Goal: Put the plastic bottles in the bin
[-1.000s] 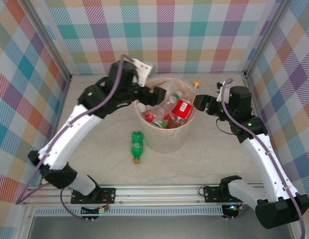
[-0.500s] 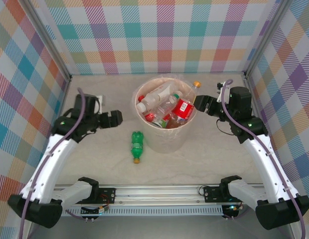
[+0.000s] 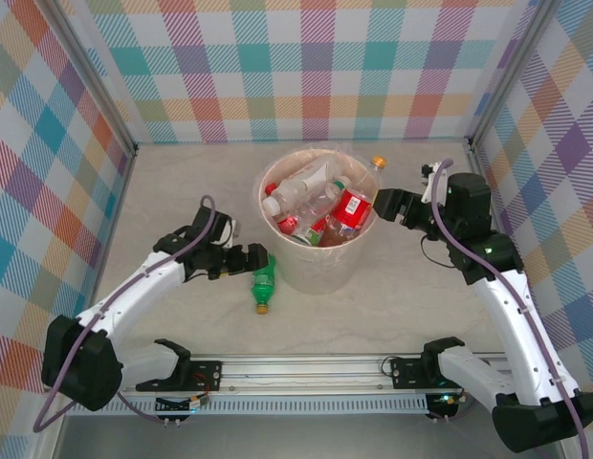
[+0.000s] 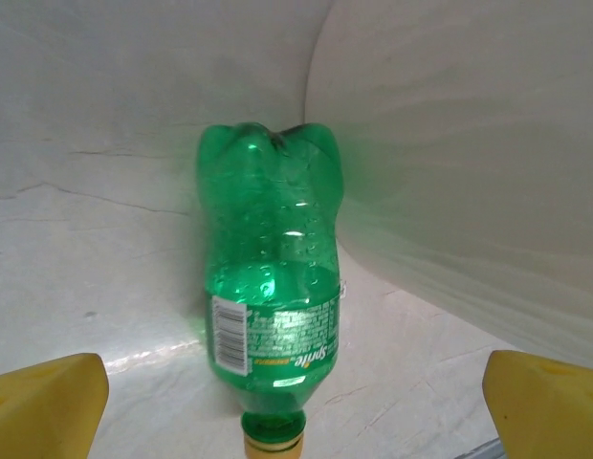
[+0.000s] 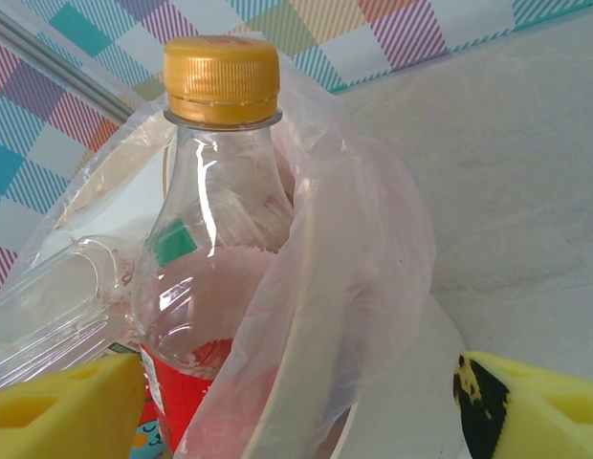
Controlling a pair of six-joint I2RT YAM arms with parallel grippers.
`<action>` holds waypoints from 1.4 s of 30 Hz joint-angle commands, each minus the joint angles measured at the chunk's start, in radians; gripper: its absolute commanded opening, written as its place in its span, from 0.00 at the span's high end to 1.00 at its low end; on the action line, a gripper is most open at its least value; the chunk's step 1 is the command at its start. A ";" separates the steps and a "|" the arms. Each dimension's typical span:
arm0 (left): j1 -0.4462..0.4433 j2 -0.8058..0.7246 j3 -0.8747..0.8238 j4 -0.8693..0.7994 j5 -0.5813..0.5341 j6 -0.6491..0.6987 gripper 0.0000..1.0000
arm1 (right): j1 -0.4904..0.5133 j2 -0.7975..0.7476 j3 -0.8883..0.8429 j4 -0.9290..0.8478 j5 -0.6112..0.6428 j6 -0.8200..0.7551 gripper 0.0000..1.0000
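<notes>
A green plastic bottle lies on the table just left of the bin, its yellow cap toward the near edge. My left gripper hovers at its base end, open. In the left wrist view the green bottle lies between the wide-apart yellow fingertips, untouched. The bin holds several clear bottles with red labels. One orange-capped bottle leans at the right rim inside the clear liner. My right gripper is open at that rim, fingers either side of the bottle and liner.
The bin's pale wall stands close to the right of the green bottle. Checked walls enclose the table on three sides. A metal rail with both arm bases runs along the near edge.
My left arm swung away from above the bin, out to the left, then down to the green bottle on the table. My right gripper's jaws widened and the arm shifted slightly right.
</notes>
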 commanded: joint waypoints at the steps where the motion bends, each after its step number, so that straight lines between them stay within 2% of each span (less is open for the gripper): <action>1: -0.037 0.039 -0.028 0.071 0.007 -0.040 0.00 | 0.005 -0.043 0.002 -0.001 -0.019 -0.001 0.16; 6: -0.081 0.112 -0.045 0.109 -0.011 -0.057 0.00 | 0.005 -0.081 -0.012 -0.015 0.013 0.002 0.15; 15: -0.124 0.196 -0.069 0.157 -0.036 -0.074 0.08 | 0.005 -0.099 -0.026 -0.024 0.036 0.002 0.15; 23: -0.124 0.225 -0.082 0.149 -0.091 -0.058 0.26 | 0.005 -0.095 -0.028 -0.029 0.036 -0.002 0.16; 27: -0.124 0.203 -0.058 0.103 -0.143 -0.032 0.30 | 0.004 -0.101 -0.023 -0.038 0.051 -0.009 0.16; 33: -0.113 0.172 -0.028 0.043 -0.182 0.009 0.39 | 0.005 -0.098 -0.025 -0.033 0.054 -0.012 0.16; 35: -0.104 0.151 -0.012 0.001 -0.215 0.041 0.39 | 0.005 -0.097 -0.022 -0.035 0.054 -0.016 0.16; 42: 0.014 0.010 0.049 -0.125 -0.254 0.134 0.40 | 0.005 -0.087 0.001 -0.044 0.055 -0.039 0.16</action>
